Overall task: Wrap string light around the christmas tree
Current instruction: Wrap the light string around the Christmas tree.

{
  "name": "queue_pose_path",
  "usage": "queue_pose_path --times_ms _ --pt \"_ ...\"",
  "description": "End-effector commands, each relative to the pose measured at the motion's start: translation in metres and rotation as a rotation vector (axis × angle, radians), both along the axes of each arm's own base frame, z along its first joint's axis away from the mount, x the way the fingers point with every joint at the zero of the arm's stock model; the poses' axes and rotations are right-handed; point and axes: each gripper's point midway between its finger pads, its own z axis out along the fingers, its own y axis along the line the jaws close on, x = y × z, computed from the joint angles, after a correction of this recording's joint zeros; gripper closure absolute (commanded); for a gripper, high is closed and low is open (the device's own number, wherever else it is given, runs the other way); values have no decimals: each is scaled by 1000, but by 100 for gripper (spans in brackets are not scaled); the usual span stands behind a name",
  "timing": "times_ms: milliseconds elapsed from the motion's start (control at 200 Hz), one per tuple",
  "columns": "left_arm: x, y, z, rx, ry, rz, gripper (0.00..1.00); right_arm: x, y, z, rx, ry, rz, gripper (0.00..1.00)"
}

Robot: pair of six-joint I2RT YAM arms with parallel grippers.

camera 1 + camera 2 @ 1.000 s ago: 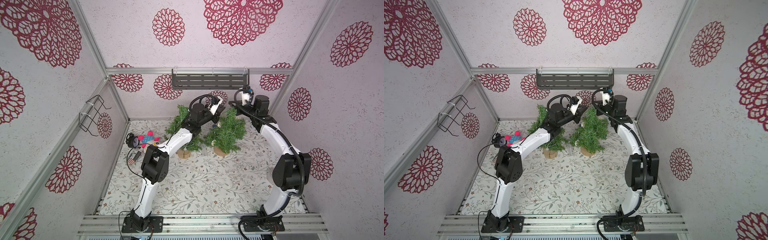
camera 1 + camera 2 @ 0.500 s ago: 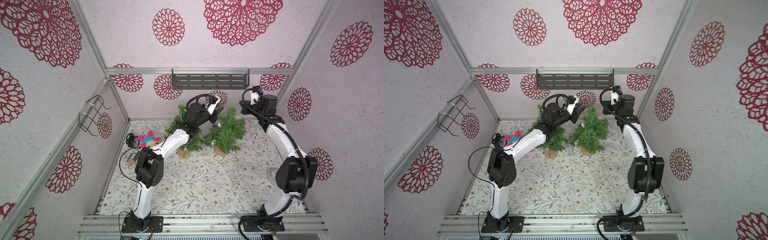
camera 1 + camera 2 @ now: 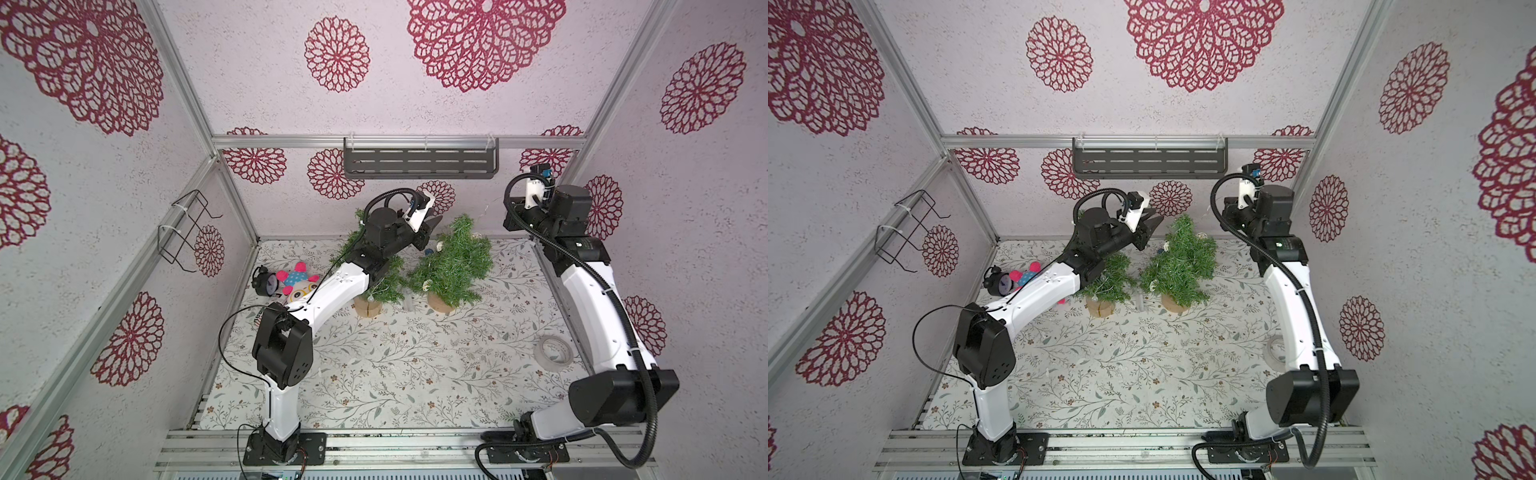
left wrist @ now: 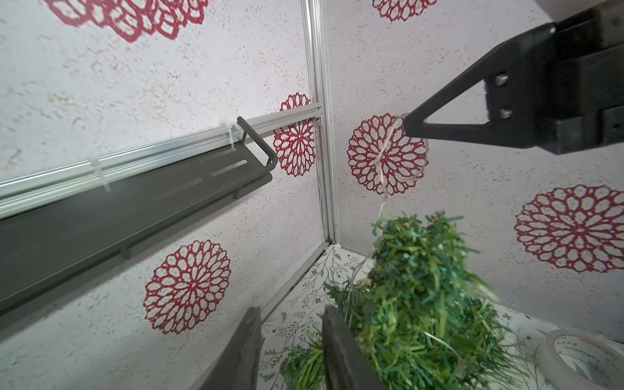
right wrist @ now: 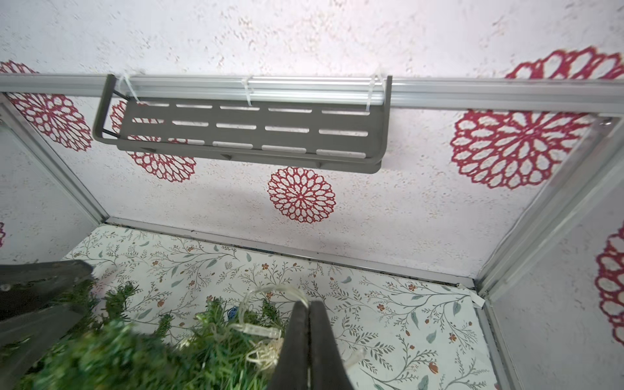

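Quick update from the remote desk: over the last second I've swung the right gripper (image 4: 408, 123) off the tree top and out toward the upper right of the frame. It stays clenched on the string light (image 4: 383, 162), so the pale wire now runs from its tips down into the crown of the christmas tree (image 3: 455, 262), the one just right of centre in both top views. Meanwhile the left gripper (image 4: 290, 314) has let its fingers spread, with nothing between them, and it hangs just beside the tree top. So I read the handoff as done, and the next loop is the right arm's to carry. The small clear thing on the floor between the two trunks may be the battery box (image 3: 409, 302), but it's too small to be sure. Room is tight up there, with the corner post (image 3: 619, 75) and side wall close by the right wrist and the shelf (image 3: 419, 164) overhead. The second tree (image 3: 390, 284) crowds the left side. The mat (image 3: 415, 374) in the lower half is open, apart from a tape roll (image 3: 555, 351) near its right edge.
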Motion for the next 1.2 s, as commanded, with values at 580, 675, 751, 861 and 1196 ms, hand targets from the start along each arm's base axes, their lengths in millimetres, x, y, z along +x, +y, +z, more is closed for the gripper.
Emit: queue_pose_path --times_ms 580,675,751,861,1196 --pt "-86 16 3 13 125 39 66 -130 58 -139 194 404 105 100" --pt "-99 17 -8 37 148 51 65 -135 60 -164 223 447 109 100" --pt "-112 18 -16 56 164 57 64 -136 62 -181 251 464 107 100" --pt "-128 21 -27 66 185 58 64 -133 64 -196 281 464 103 100" --pt "-173 45 -73 115 303 108 63 -139 64 -232 225 544 114 59"
